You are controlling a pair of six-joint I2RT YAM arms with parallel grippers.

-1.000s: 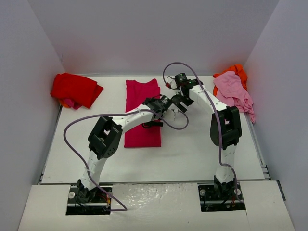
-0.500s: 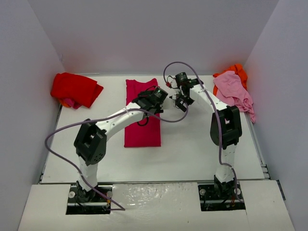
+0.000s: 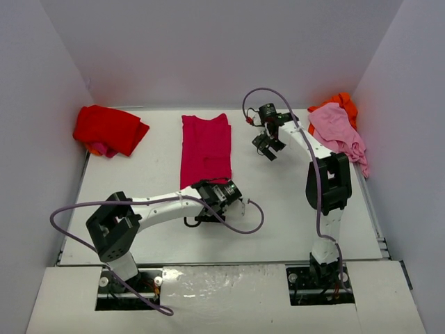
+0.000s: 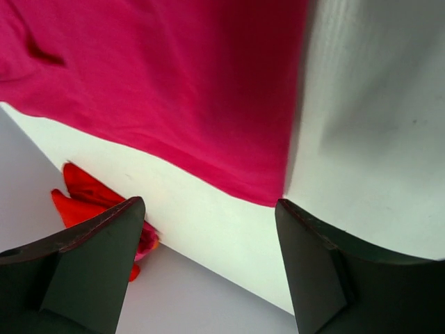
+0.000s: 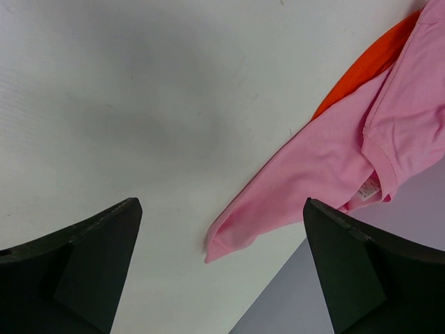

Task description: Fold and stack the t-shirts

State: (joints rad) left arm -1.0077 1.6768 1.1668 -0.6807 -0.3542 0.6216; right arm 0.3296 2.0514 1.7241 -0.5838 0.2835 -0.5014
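Lying flat mid-table, the crimson t-shirt [image 3: 206,149] is looking limp and light — probably best pinched at its near hem, where the left gripper [image 4: 208,205] is hovering agape and empty; the right gripper [image 5: 222,205] is gaping wide too.

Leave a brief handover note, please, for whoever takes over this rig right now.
Left tool: open, empty, at the near end of the crimson shirt.
Right tool: open, empty, hovering near the pink shirt.
Done: crimson shirt lies as a long strip; red shirt looks folded, far left.
To do: finish crimson, stack it; pink and orange shirt lie crumpled far right.
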